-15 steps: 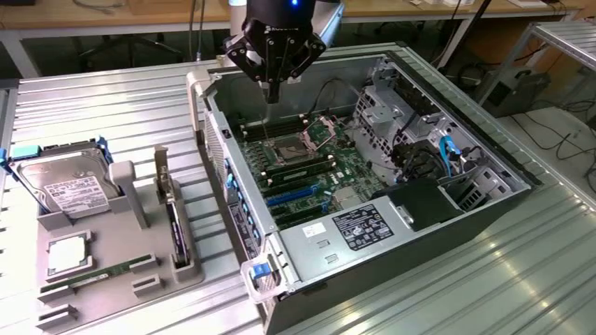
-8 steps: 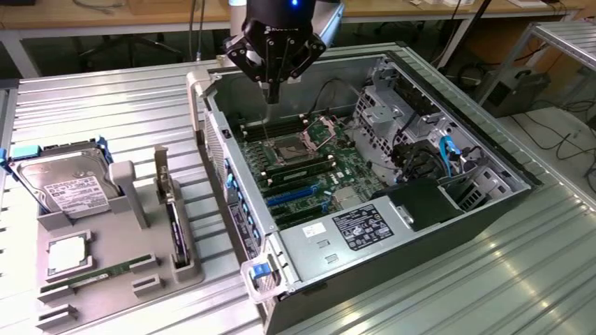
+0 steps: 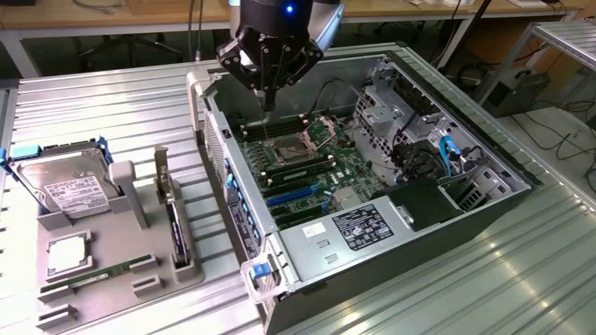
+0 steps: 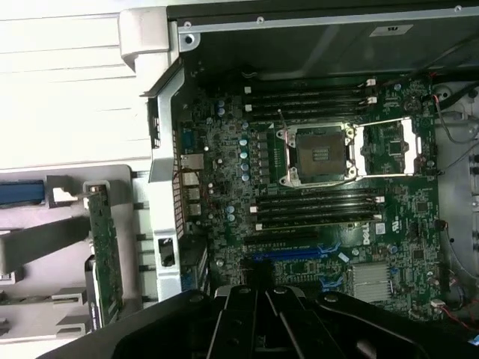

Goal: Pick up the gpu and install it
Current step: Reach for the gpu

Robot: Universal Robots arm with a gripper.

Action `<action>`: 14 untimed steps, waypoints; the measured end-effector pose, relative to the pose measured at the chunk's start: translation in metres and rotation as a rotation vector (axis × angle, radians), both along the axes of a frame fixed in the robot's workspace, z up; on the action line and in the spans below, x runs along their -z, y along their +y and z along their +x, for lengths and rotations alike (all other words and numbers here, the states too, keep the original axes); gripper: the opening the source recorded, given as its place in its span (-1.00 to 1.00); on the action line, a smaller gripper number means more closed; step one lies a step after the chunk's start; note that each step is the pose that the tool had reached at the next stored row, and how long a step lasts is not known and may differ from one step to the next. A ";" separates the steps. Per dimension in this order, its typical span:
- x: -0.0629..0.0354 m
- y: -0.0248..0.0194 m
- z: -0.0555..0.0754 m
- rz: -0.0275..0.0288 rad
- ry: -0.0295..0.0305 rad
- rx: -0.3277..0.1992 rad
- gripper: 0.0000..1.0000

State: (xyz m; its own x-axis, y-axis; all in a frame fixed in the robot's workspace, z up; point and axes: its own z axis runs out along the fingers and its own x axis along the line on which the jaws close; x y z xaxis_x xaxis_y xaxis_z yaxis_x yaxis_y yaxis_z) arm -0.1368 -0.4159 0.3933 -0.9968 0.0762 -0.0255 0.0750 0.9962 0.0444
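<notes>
The end effector [image 3: 268,103], pressed together and empty, hangs over the case [image 3: 216,139]. The gpu [image 3: 174,220] stands on edge in the holder [image 3: 112,241] toward the surface's edge at the exterior view's left; a spread, square approach from above should suit it.

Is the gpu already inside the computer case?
No, the gpu stands on edge in the gray holder beside the computer case.
</notes>
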 end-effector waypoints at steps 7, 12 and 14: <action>0.0000 -0.0156 -0.029 0.0000 -0.0016 0.000 -0.79; 0.0000 -0.0227 -0.049 0.0000 -0.0023 0.000 -0.79; 0.0001 -0.0251 -0.057 0.0002 -0.0026 0.000 -0.79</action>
State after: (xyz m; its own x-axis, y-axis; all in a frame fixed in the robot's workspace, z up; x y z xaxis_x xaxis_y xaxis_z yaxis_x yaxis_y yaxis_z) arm -0.1941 -0.4411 0.3933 -0.9967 0.0761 -0.0281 0.0748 0.9962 0.0447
